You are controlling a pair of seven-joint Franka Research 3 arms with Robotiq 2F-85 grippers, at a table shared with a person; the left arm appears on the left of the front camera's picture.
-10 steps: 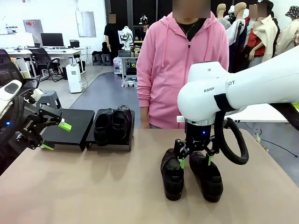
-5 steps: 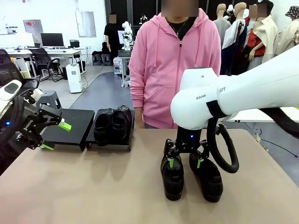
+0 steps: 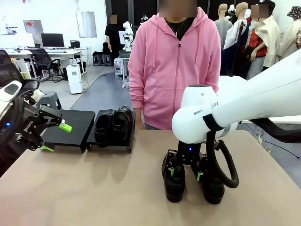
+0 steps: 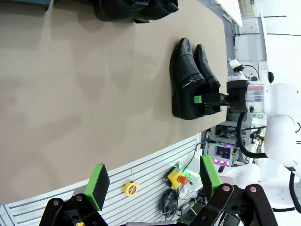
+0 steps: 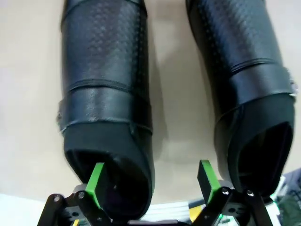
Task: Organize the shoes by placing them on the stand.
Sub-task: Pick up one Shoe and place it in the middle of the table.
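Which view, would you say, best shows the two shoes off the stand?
Left wrist view: both shoes seen nearly whole. In front view the right arm partly covers them; right wrist view crops their toes.

White-shelled and glossy, the robot's right arm (image 3: 244, 103) carries partly hidden black lettering on its bulbous joint, a black band round the casing, a thick black cable (image 3: 229, 162) looped at the wrist and a small blue light (image 3: 189, 149). The left arm's dark wrist (image 3: 14, 129) also shows a blue light. The right gripper (image 3: 185, 173) and left gripper (image 3: 56, 137) are black, with bright green pads and linkages pinned by silver-headed bolts (image 4: 222, 188). The person (image 3: 174, 70) wears a pink zip-front hoodie with drawstrings and a front pocket over a dark top.
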